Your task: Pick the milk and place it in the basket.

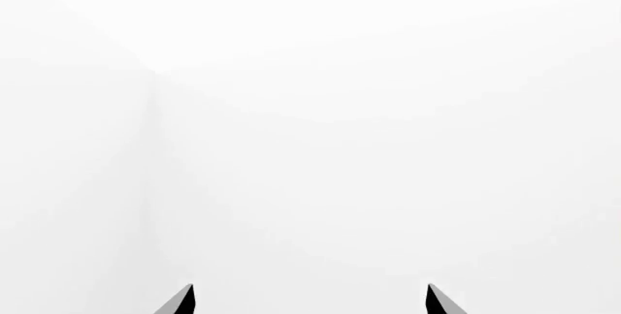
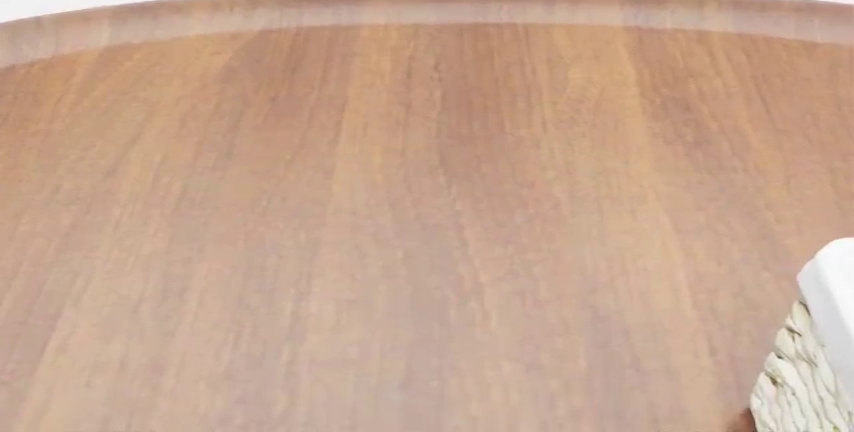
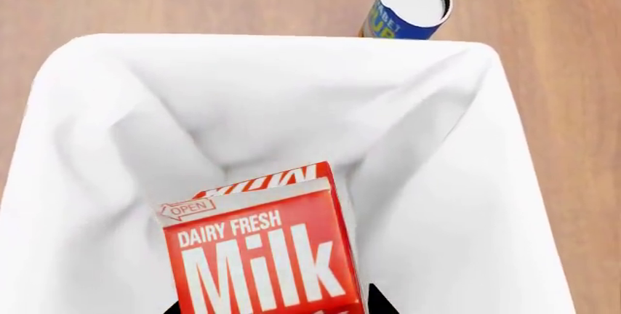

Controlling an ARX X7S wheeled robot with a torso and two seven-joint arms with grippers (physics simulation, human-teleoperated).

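Note:
In the right wrist view, the milk is a carton with a red top and white "Dairy Fresh Milk" lettering. My right gripper is shut on it, with a dark fingertip on each side. The carton hangs over the open basket, whose white cloth liner fills most of that view. In the head view only a corner of the basket shows at the lower right, woven wicker under a white rim. My left gripper is open and empty, facing a blank white background. Neither gripper shows in the head view.
A blue cylindrical can with a white lid stands on the wooden table just beyond the basket's far rim. The brown wooden table fills the head view, and its curved far edge runs along the top.

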